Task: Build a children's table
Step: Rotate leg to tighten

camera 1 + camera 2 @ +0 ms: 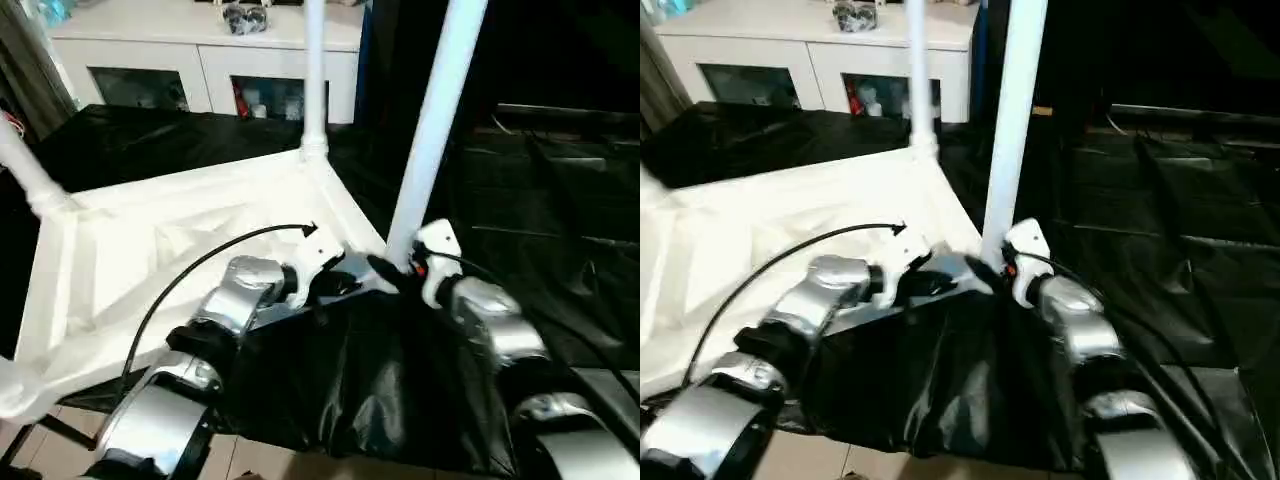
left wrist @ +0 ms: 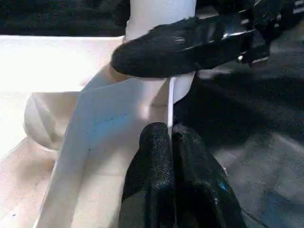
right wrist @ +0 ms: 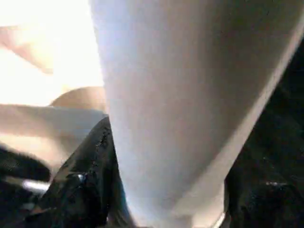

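Our silver forearms (image 1: 190, 390) reach from six o'clock over black sheeting (image 1: 380, 400) toward the upturned white table top (image 1: 150, 270), which fills nine o'clock with its ribbed underside up. We keep our left gripper (image 1: 335, 283) pinched on the top's thin rim beside the near corner socket. At three o'clock, our right gripper (image 1: 392, 272) clasps the base of the near leg (image 1: 435, 120) standing in that socket.
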